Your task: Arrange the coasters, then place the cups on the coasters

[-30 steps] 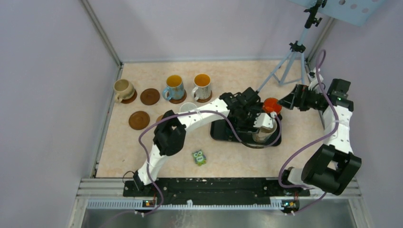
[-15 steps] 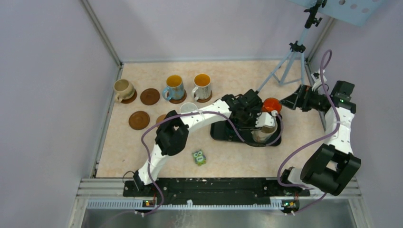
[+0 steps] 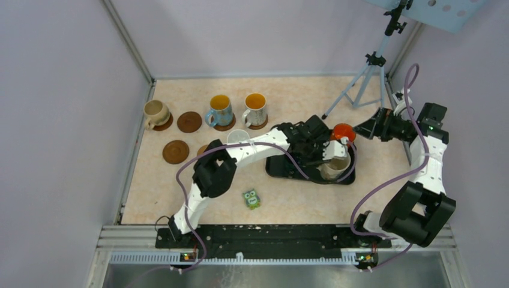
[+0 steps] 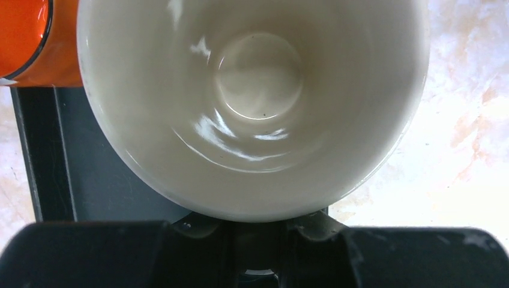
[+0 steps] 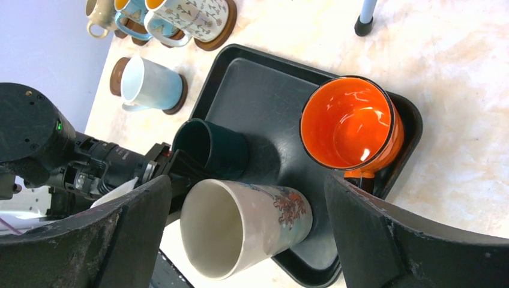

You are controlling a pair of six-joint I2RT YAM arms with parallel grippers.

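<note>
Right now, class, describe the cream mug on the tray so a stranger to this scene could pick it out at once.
Find the black tray right of the middle of the table, carrying three cups. The cream mug stands at its near right corner, next to the orange cup and the dark green mug. It alone is pale, with a reddish pattern on its side.

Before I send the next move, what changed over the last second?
The left gripper closed its jaws on the handle of the cream cup on the black tray. The right gripper, open, drew slightly back to the right. The orange cup, the cups on coasters and the owl figure stayed put.
</note>
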